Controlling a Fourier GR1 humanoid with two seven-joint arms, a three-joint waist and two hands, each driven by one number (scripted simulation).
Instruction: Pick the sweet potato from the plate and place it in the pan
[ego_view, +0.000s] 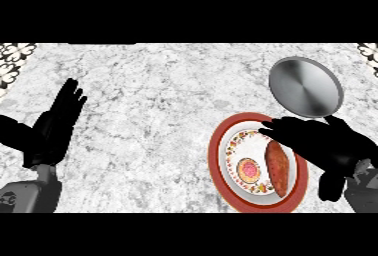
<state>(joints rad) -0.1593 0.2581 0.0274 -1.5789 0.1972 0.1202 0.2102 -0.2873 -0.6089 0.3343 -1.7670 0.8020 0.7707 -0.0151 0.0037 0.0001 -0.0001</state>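
A reddish-brown sweet potato (278, 167) lies lengthwise on the right half of a red-rimmed patterned plate (221, 165) at the lower right. My right hand (325, 142) hovers over the plate's upper right rim, fingers stretched left above the potato's far end, open and holding nothing. The grey round pan (305, 86) sits just beyond the plate, at the upper right; its handle is hidden under my right hand. My left hand (55, 125) rests open at the left edge, fingers pointing up.
The marble counter (162, 110) spreads between the two hands. Patterned tile edging shows at the top left corner (15, 57) and top right corner (369, 52). A round pink motif (249, 169) marks the plate's centre.
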